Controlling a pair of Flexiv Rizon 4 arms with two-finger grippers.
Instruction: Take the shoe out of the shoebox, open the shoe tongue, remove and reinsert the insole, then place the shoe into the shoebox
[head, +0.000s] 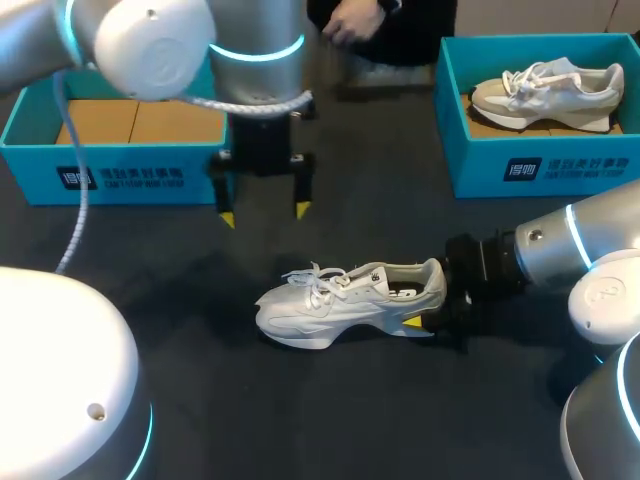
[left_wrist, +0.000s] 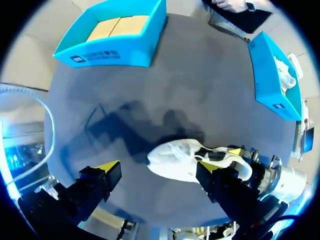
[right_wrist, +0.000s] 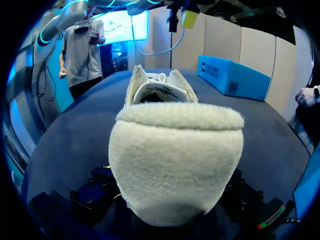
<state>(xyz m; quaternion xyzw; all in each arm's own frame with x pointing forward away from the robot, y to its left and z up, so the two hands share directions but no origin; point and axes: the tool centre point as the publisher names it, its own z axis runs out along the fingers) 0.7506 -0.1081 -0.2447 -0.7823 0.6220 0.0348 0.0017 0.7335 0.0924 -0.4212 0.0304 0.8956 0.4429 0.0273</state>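
A white shoe (head: 345, 300) stands upright mid-table, toe toward my left arm's side. My right gripper (head: 436, 306) is shut on the shoe's heel, one yellow tip showing beside the sole. In the right wrist view the fleecy heel (right_wrist: 175, 155) fills the space between the dark fingers, and the tongue (right_wrist: 157, 90) stands ahead of it. My left gripper (head: 264, 212) hangs open above the table behind the shoe, holding nothing. From the left wrist, the shoe (left_wrist: 182, 160) lies below and between the open fingers (left_wrist: 107, 167). The empty shoebox (head: 100, 150) sits at the back left.
A second blue shoebox (head: 540, 160) at the back right holds another pale shoe (head: 545, 92). In the left wrist view both boxes show far ahead, the empty one (left_wrist: 117, 37) and the one with the shoe (left_wrist: 275, 75). Dark tabletop surrounds the shoe.
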